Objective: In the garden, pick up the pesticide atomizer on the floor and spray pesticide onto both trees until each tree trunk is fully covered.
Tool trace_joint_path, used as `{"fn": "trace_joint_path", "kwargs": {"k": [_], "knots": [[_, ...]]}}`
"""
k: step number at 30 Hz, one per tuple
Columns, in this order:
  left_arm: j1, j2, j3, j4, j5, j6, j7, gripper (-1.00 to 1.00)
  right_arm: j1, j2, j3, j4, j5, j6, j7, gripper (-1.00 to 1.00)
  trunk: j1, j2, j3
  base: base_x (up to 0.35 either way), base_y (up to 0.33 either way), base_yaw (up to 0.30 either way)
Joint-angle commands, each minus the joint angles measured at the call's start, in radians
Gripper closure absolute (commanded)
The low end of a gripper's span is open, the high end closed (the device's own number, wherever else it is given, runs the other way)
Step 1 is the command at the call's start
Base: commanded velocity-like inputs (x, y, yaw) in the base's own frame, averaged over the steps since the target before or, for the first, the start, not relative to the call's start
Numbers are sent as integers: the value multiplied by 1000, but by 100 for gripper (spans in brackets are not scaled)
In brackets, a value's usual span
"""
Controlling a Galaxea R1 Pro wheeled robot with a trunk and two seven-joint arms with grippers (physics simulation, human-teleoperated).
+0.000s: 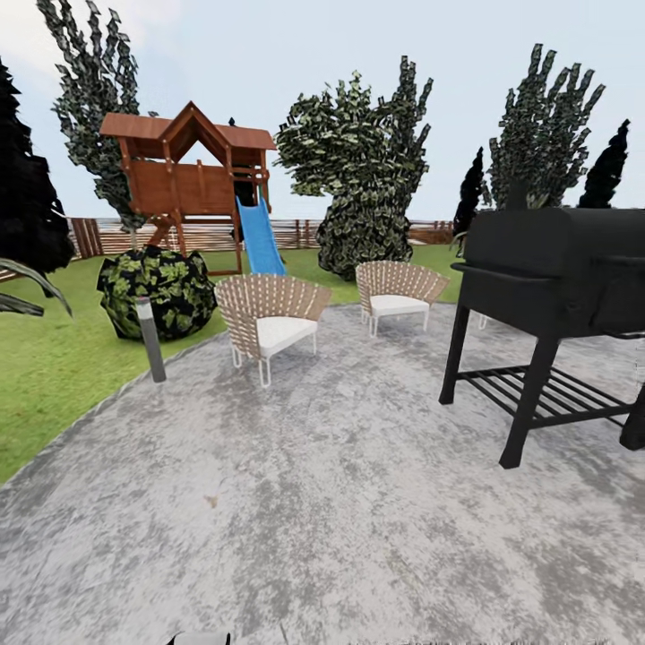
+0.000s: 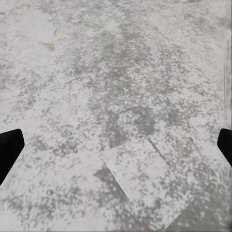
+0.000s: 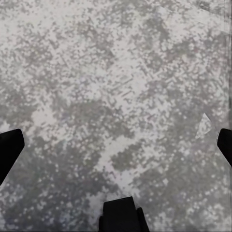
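The head view looks over a grey mottled stone patio (image 1: 313, 502) beside the green lawn of the garden (image 1: 54, 358). Two woven wicker chairs with white cushions (image 1: 269, 318) stand near a black barbecue grill on legs (image 1: 555, 296). Behind them are a brown wooden playhouse with a blue slide (image 1: 202, 184) and a slat fence (image 1: 107, 235). The left gripper (image 2: 116, 147) and the right gripper (image 3: 116, 147) hang above the patio, each with fingers wide apart and empty.
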Motion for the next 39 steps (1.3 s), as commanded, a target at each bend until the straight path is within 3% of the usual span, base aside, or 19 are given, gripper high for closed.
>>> {"fn": "trace_joint_path", "kwargs": {"k": [1,16,39], "knots": [[0,0,0,0,0,0,0,-100,0,0,0,0,0,0,0,-100,4,-7,-2,0,0,-263],[0,0,0,0,0,0,0,-100,0,0,0,0,0,0,0,-100,61,-112,-42,0,0,-165],[0,0,0,0,0,0,0,-100,0,0,0,0,0,0,0,-100,150,-273,-102,0,0,-253]]}}
